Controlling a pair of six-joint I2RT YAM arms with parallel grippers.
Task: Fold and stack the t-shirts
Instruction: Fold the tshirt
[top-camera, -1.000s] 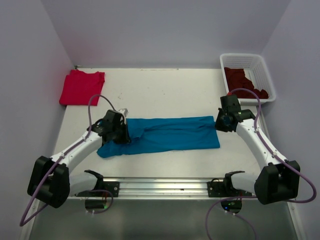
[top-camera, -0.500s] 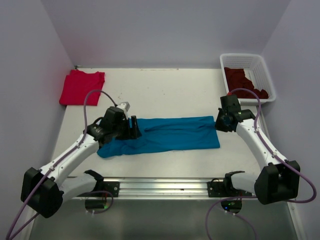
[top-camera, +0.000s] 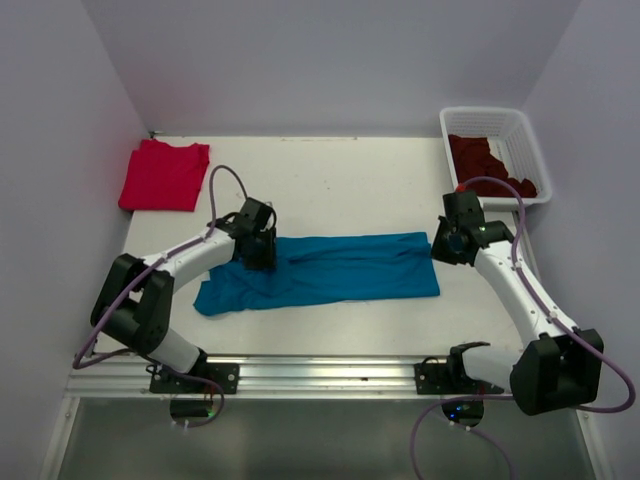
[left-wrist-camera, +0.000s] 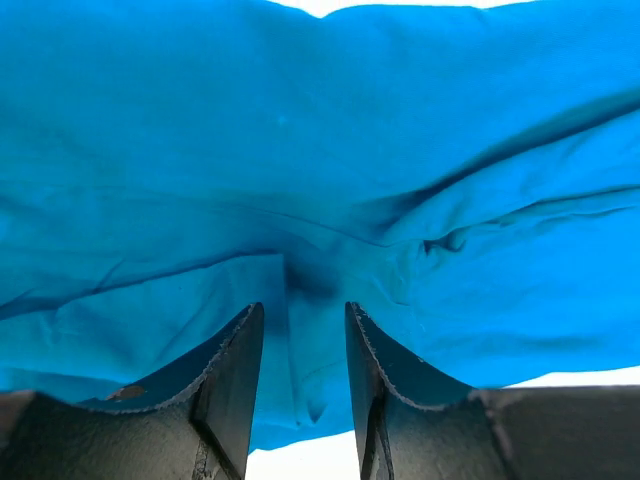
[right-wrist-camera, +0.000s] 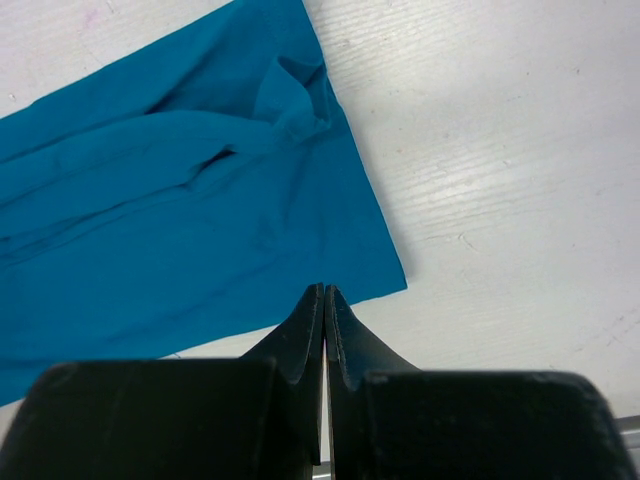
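Now: L gripper (top-camera: 262, 254) has released teal t-shirt (top-camera: 340, 270) left end and shifted over the shirt's left part, jaws apart; R gripper (top-camera: 440, 243) closed at right hem. Shirt flat on tabletop (top-camera: 330, 190); refold pending.

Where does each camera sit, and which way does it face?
Top external: above and behind the bases, looking down at the table; left arm and right arm show.
Left wrist: on the left arm, facing down onto the teal t-shirt; left gripper shows, fingers apart.
Right wrist: on the right arm, facing the shirt's corner and table; right gripper shows, fingers together.
Shared: all three see the teal t-shirt.
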